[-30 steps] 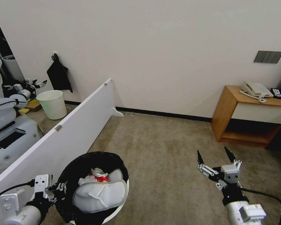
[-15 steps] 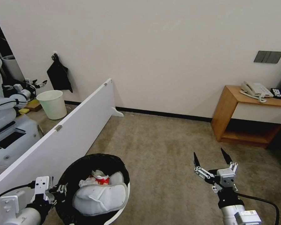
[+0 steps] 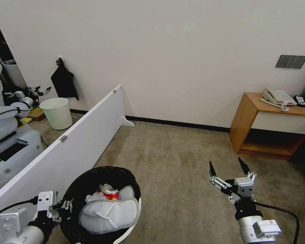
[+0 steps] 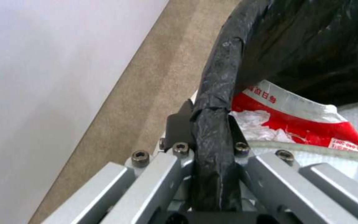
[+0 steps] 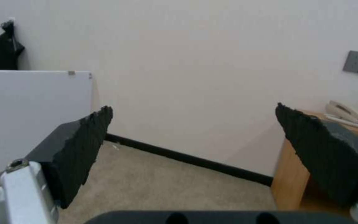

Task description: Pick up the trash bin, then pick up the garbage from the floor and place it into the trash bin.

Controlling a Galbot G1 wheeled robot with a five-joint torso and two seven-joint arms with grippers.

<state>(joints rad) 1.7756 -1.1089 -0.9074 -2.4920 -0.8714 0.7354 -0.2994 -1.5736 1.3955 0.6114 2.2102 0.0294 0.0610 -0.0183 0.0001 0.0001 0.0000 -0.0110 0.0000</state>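
Most garbage (image 3: 108,206) sits inside the trash bin (image 3: 125,176); my left gripper (image 4: 206,124) clamps its rim; beside the bin my right gripper (image 3: 228,169) hangs wide, empty; carpet nearby looks bare.

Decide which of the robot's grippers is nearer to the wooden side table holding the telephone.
Right. The right gripper, fingers spread, hangs over the carpet just short of the wooden side table. The left gripper is clamped on the trash bin rim, close in front of the robot.

1. White partition (image 3: 74,139) stands on the carpet (image 3: 169,159).
2. Pale bin (image 3: 58,113) sits beyond it, below a hanging black bag (image 3: 63,82).
3. Wooden side table (image 3: 271,123) carries a telephone (image 3: 276,97).
4. Grey switch panel (image 3: 291,61) is fixed to the wall.
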